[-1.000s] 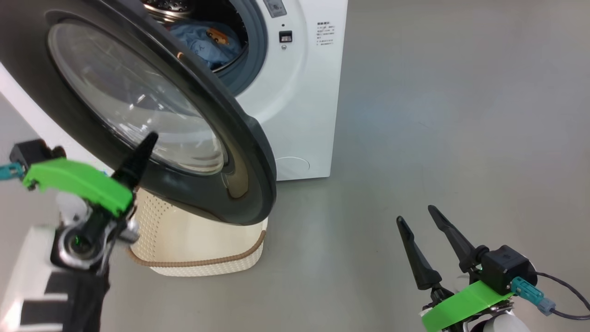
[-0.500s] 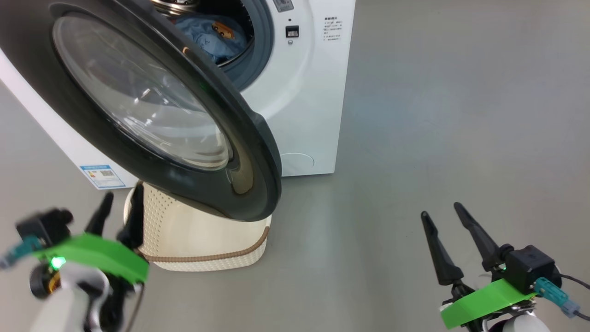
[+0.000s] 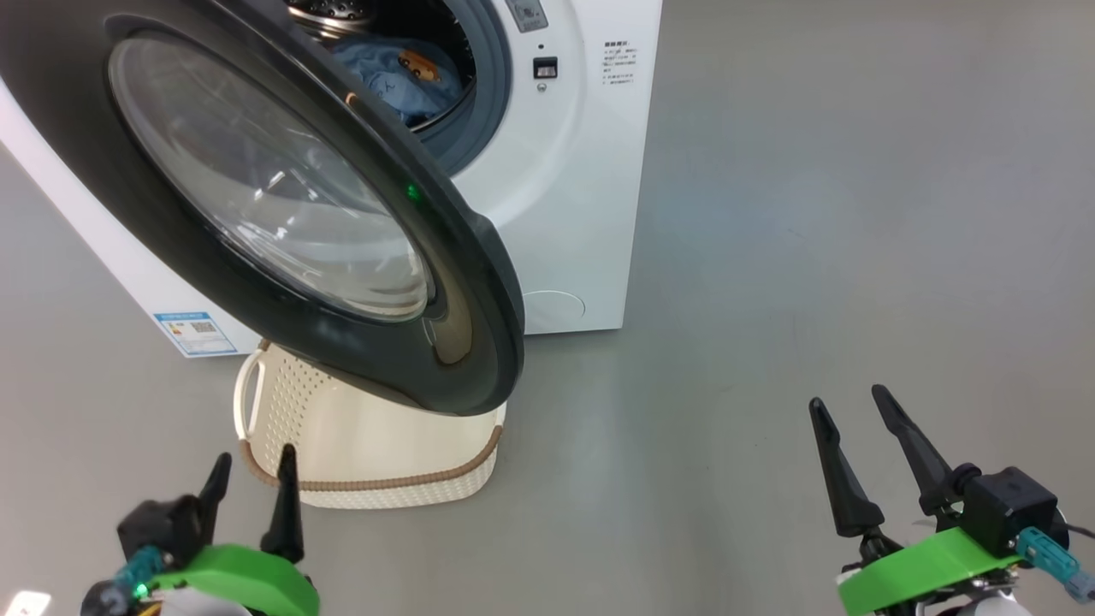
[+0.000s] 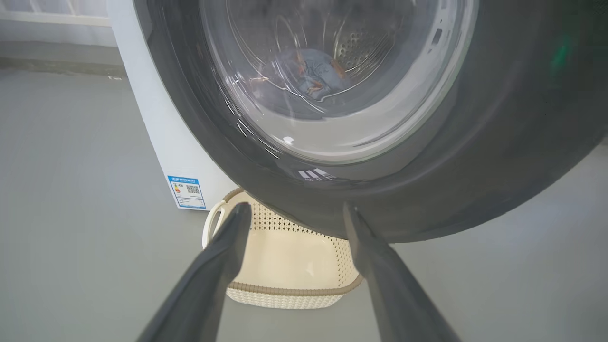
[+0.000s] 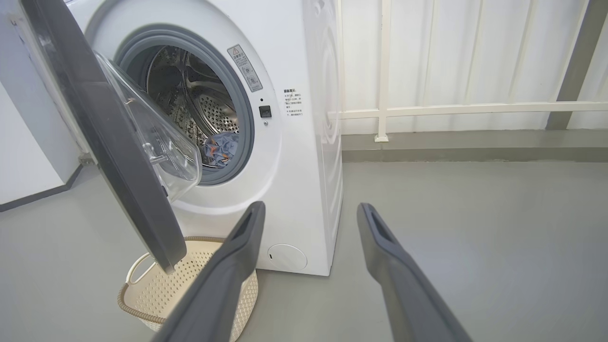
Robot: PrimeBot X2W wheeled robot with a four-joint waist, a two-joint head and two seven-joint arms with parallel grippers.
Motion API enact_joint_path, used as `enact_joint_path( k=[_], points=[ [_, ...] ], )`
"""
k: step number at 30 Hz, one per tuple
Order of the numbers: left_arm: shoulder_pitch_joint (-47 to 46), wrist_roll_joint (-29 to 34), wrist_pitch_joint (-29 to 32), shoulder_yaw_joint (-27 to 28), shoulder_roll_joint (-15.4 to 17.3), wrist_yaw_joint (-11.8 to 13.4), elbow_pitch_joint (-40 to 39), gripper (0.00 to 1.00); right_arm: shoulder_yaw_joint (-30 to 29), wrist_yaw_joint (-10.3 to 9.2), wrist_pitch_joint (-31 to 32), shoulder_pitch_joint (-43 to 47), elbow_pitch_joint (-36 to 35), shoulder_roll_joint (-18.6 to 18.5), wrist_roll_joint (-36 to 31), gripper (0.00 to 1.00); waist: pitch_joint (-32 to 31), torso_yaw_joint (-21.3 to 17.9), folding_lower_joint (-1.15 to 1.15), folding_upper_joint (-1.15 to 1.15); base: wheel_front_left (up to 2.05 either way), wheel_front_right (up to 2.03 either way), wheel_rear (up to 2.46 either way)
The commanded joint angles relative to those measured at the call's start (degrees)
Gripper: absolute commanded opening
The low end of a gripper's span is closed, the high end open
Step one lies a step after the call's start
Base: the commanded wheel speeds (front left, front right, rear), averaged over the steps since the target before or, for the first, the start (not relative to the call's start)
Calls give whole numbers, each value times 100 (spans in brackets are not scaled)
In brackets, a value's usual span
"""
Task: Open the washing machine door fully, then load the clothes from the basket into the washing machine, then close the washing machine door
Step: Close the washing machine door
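Clothes [image 3: 393, 77] lie behind the door [image 3: 274, 188]. Left gripper [image 3: 255, 455] and right gripper [image 3: 849, 396] hover before it, fingers spread, empty; best to push it shut squarely.

A smooth, matt grey floor [image 3: 813, 214] carried everything. A big white front-loading washing machine [image 3: 565, 197] stood on it with its base flat on the ground, towards the upper left of the head view. Just in front of the machine's lower front, a small cream perforated basket [image 3: 376, 445] with a brown woven-look rim sat upright on the floor; whether the two touched could not be told
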Motion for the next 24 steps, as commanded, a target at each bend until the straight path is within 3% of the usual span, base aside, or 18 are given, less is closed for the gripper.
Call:
enact_joint_path(
  k=[1,14,24],
  points=[
    [24,191,-74,285,55,20,-220,100,104,9,-27,29,-163,-19,-28,100,7,5,0,0,0,0,0],
    [777,1456,-77,1362,-606,-305,-1100,100,47,9,-27,150,-106,-113,-50,100,-28,83,0,0,0,0,0],
    [1024,1720,-77,1510,-739,-485,-1272,100,-85,9,-27,258,-61,-107,-78,100,-89,120,0,0,0,0,0]
  ],
)
